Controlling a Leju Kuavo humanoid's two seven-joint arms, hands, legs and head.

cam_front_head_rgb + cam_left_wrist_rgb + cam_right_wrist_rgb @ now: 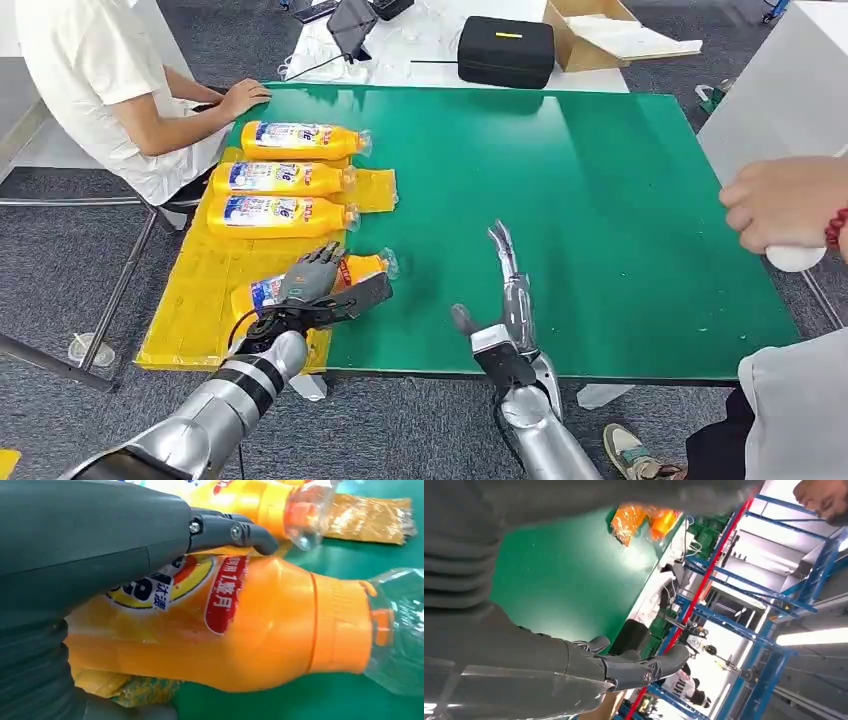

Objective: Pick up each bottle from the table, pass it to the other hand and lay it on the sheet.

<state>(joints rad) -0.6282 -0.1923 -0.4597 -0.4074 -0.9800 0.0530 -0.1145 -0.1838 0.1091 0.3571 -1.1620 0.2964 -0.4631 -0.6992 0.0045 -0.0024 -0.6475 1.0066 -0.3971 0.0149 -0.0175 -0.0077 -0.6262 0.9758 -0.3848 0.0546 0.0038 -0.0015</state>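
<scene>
Roughly at the fourth bottle: three bottles [300, 140] [283, 178] [280, 214] lie side by side on the sheet [190, 300], done. Fourth bottle [345, 272] is under the left hand [315, 283], low at the sheet's near edge with the cap end out over the green table [600, 200]; can't tell whether it's touching down. Right hand [500, 320] holds nothing, fingers extended and apart above the table. Left to do, by my read: finish with this one and draw the left hand away. A person's hand [785, 200] holds something white at the right edge, maybe another item.
</scene>
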